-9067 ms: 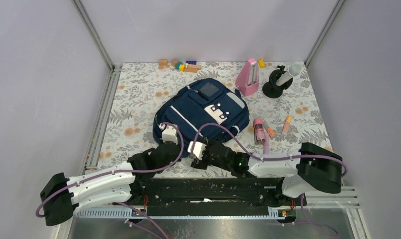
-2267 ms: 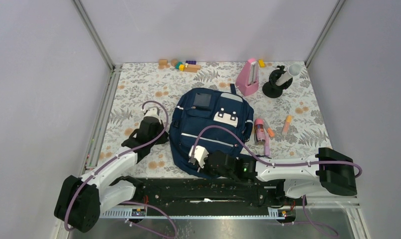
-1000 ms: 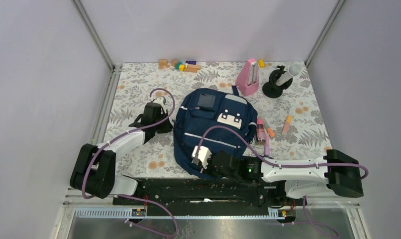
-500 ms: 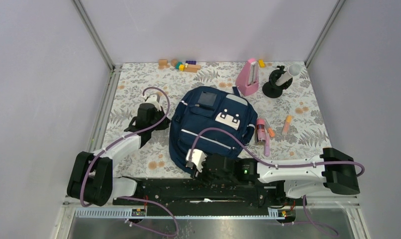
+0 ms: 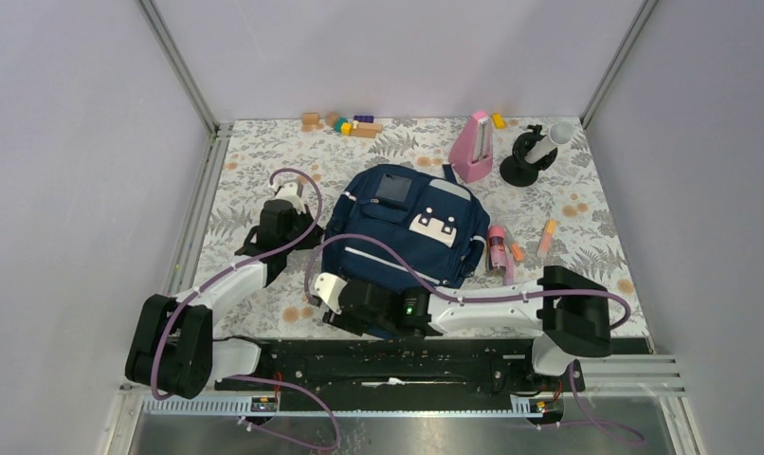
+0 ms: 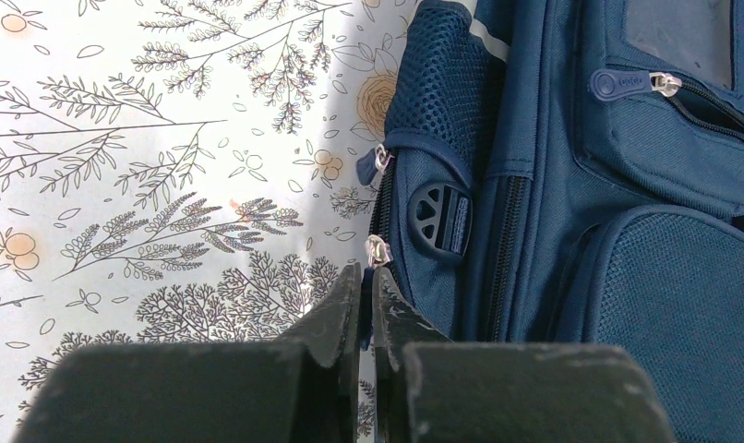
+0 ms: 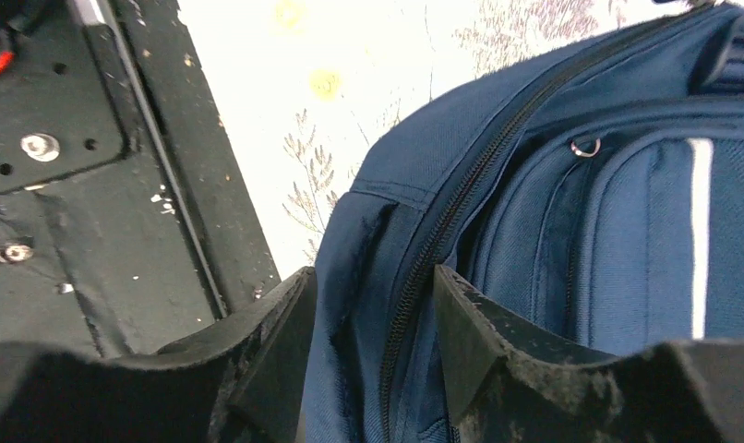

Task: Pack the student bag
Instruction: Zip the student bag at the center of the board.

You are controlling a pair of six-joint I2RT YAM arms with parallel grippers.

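The student bag (image 5: 397, 223), navy with thin white stripes and a white patch, lies flat mid-table, front pocket up. My left gripper (image 5: 310, 237) is at the bag's left side. In the left wrist view it (image 6: 368, 277) is shut on a dark blue zipper pull just below a silver slider (image 6: 378, 249). My right gripper (image 5: 333, 301) is at the bag's near left corner. In the right wrist view it (image 7: 373, 295) is closing on a fold of bag fabric (image 7: 424, 231) with a closed zipper running through it.
A pink metronome-shaped object (image 5: 473, 147) and a black stand with a white cup (image 5: 530, 154) are at the back right. A pink bottle (image 5: 495, 245) and orange markers (image 5: 547, 235) lie right of the bag. Small blocks (image 5: 345, 123) sit at the back. The black base plate (image 7: 73, 185) borders the near edge.
My right gripper has slid left along the bag's near edge to its near left corner. The bag has turned slightly. My left gripper has moved toward the back along the bag's left side.
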